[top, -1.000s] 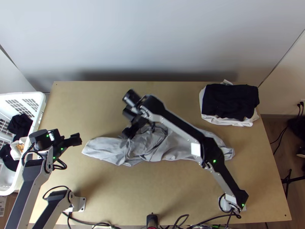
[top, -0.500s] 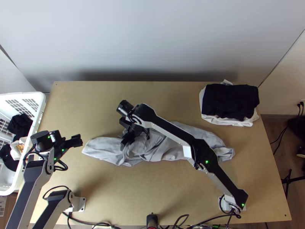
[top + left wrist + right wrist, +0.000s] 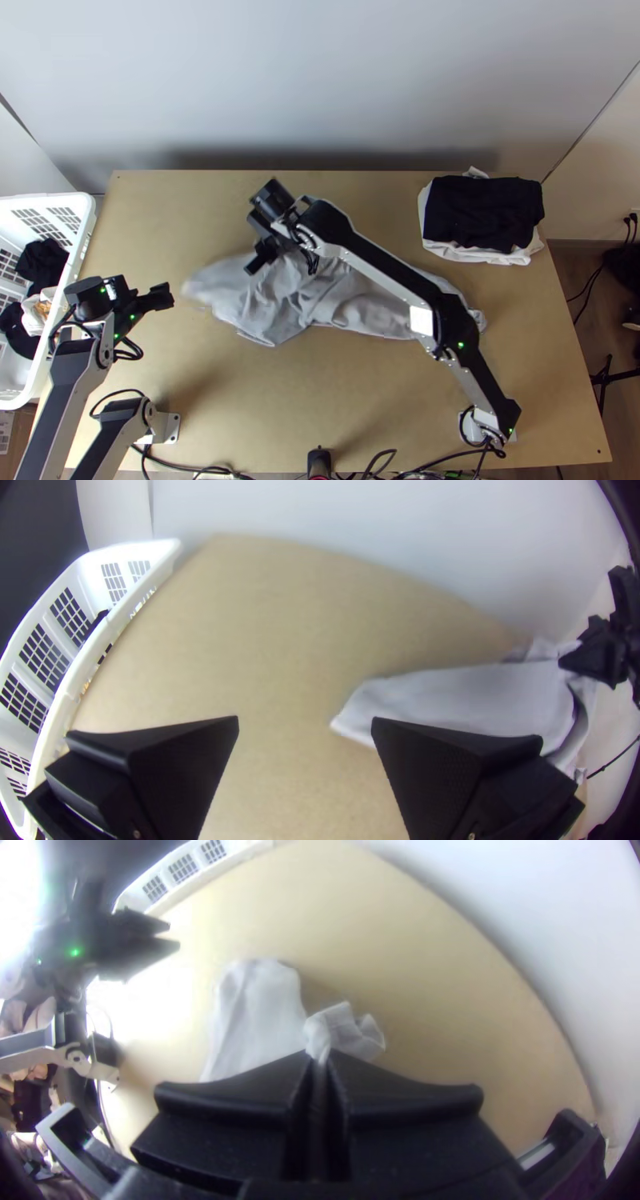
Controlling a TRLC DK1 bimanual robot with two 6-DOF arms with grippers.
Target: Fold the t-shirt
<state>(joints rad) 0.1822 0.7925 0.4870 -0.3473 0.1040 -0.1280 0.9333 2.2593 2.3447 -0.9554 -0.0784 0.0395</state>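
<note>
- Currently, the grey t-shirt (image 3: 356,300) lies bunched across the middle of the table (image 3: 264,408).
- Right gripper (image 3: 256,264): its 2 fingers clench a pinch of the t-shirt.
- Left gripper (image 3: 169,295): its 2 fingers stand apart, released, between the white basket (image 3: 74,272) and the t-shirt.
- Black cloth (image 3: 484,212) tops a white pile (image 3: 456,252) near the far right corner.

A pale, smooth wall (image 3: 320,88) rose behind the light wooden desk (image 3: 240,408), soft shadow banding its foot. Beyond the desk's right edge in the top view, dark cables (image 3: 598,274) crossed a brown floor (image 3: 614,330), probably wood.
</note>
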